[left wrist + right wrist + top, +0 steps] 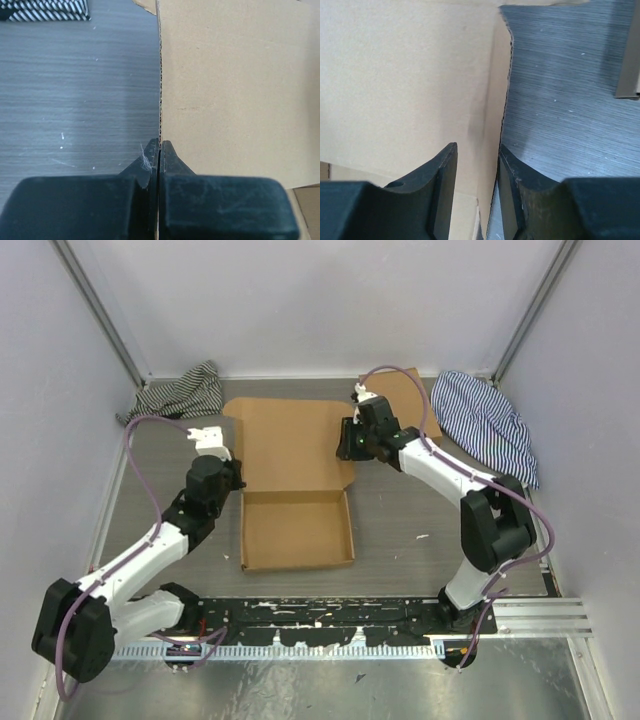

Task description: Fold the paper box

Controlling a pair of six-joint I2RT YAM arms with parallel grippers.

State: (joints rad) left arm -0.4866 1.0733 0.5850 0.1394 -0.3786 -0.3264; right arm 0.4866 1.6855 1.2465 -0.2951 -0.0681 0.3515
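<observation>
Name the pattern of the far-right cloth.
Blue-and-white stripes on the cloth; clearest in top external view.

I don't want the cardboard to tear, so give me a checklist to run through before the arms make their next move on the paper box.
1. Grip of the left fingers on the paper box left edge: ok, shut on it.
2. Grip of the right fingers on the right flap: not ok, they straddle it, open.
3. Walls of the tray end standing: ok.
4. Dark striped cloth and blue striped cloth apart from the box: ok.
5. Gap to the smaller cardboard piece: cannot tell, the right arm covers it.
</observation>
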